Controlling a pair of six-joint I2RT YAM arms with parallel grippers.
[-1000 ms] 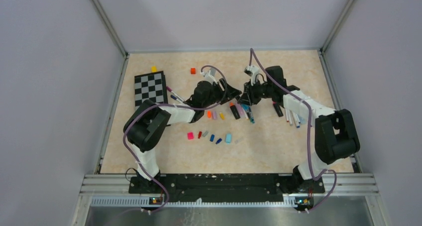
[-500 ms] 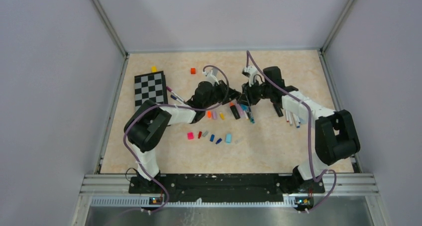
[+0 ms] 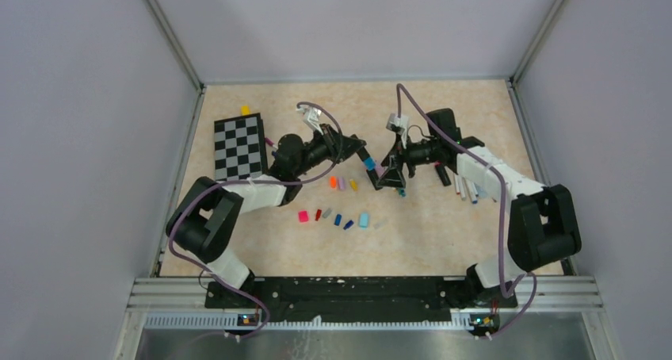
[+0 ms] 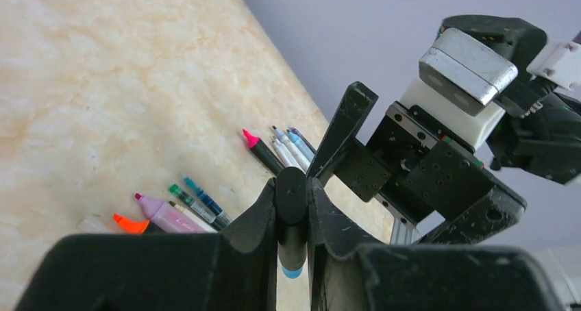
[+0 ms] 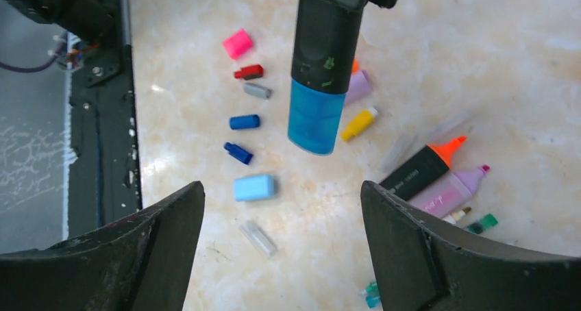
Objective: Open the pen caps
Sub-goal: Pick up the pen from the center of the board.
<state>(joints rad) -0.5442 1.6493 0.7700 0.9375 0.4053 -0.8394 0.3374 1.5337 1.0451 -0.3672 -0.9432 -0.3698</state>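
Seen from above, right of the checkerboard (image 3: 239, 146), the left tool (image 3: 358, 151) grips a pen (image 3: 368, 162) over the bench (image 3: 444, 233), with loose caps (image 3: 337, 218) strewn nearby, so most look done. Its wrist view shows the jaws clamped on the barrel. In the right tool's (image 5: 281, 191) view the jaws stand wide and the blue cap (image 5: 315, 122) is not yet off.
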